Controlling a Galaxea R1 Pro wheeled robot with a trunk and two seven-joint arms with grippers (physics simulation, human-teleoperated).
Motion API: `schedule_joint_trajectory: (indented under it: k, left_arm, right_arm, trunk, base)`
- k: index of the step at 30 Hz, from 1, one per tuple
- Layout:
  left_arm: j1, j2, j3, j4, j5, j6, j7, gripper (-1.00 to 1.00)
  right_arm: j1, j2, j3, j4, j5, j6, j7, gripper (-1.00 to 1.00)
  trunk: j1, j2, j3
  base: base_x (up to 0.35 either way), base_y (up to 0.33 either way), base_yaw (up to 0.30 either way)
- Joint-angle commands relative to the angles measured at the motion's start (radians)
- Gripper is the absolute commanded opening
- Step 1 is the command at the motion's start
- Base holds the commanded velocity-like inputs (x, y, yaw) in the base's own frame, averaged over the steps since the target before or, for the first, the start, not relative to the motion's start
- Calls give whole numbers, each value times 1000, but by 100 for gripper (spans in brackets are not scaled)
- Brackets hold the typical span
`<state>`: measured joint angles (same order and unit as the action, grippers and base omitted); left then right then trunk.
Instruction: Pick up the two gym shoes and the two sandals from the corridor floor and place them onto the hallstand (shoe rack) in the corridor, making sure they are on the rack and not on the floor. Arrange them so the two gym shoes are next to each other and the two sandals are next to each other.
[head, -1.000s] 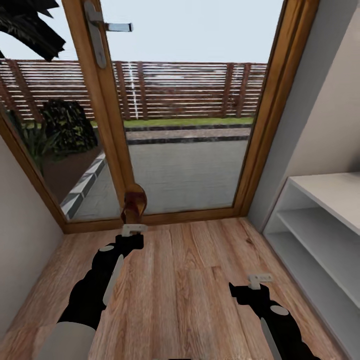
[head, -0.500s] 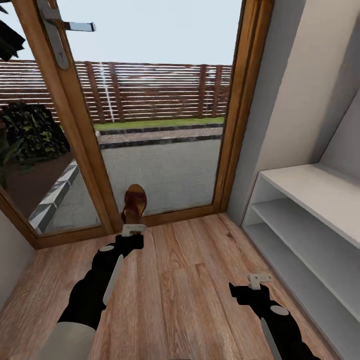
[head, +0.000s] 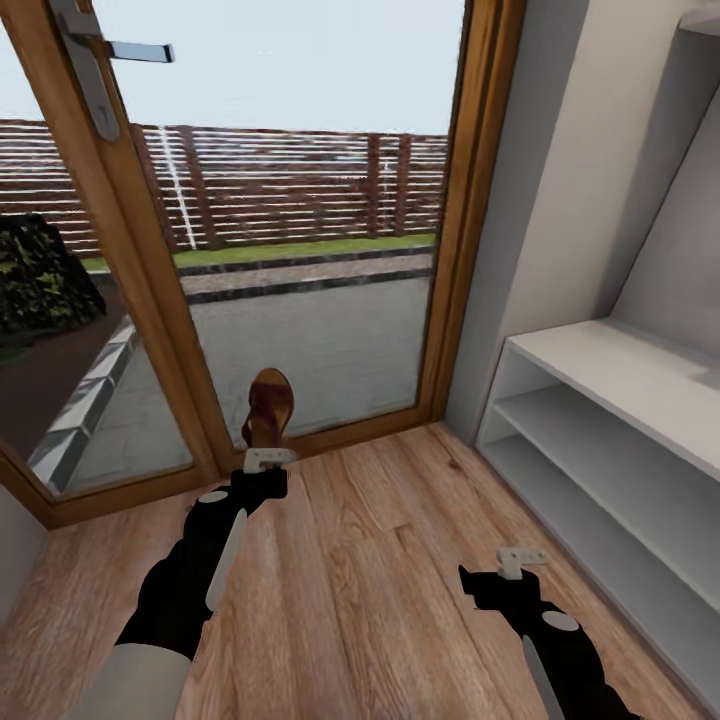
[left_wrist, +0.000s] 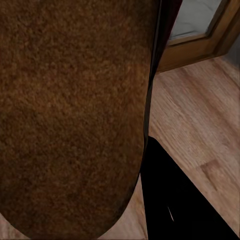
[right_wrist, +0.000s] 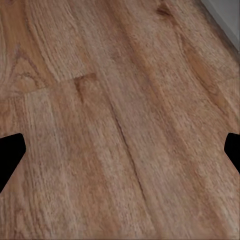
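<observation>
While the left arm reaches forward over the corridor floor (head: 360, 560), its left gripper (head: 268, 460) is clamped on a dark brown sandal (head: 268, 408), which stands up from the fingers with its rounded end topmost, held clear of the planks in front of the glass door (head: 300, 250). In the left wrist view the sandal (left_wrist: 75, 115) sits so close to the lens that its brown surface covers most of the picture; its straps and heel cannot be made out, and a black part of the gripper cuts across one corner. The door's wooden frame (head: 150, 300) is cut off at the top edge of the head view, as is its metal handle (head: 110, 50).

Farther right, the right gripper (head: 520, 560) hovers low over bare planks, holding nothing; in the right wrist view its fingertips (right_wrist: 11, 152) show as dark tips at opposite edges, set wide apart.

At the far right stands the pale hallstand (head: 620, 440), its shelves running out of the picture.
</observation>
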<state>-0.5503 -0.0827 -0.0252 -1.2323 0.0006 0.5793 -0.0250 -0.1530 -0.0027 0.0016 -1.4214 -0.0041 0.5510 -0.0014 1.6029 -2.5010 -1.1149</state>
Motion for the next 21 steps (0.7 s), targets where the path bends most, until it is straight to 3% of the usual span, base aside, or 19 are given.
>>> schedule_joint_trajectory:
  k: [1, 8, 13, 21]
  left_arm:
    - [0, 0, 1, -1, -4, 5, -6, -100]
    - [0, 0, 1, -1, -4, 5, -4, -100]
    - [0, 0, 1, -1, -3, 5, -5, -100]
    - [0, 0, 1, -1, -4, 5, -4, -100]
  right_arm:
    - [0, 0, 0, -2, 0, 6, 0, 100]
    - [0, 1, 1, -3, 0, 6, 0, 100]
    - [0, 1, 1, -4, 0, 6, 0, 100]
    - [0, 1, 0, -4, -1, 6, 0, 100]
  trunk:
    - [0, 0, -1]
    - [0, 0, 0]
    - [0, 0, 5]
    - [0, 0, 12]
  base:
    - [0, 316, -6]
    - [0, 297, -9]
    - [0, 236, -148]
    - [0, 28, -243]
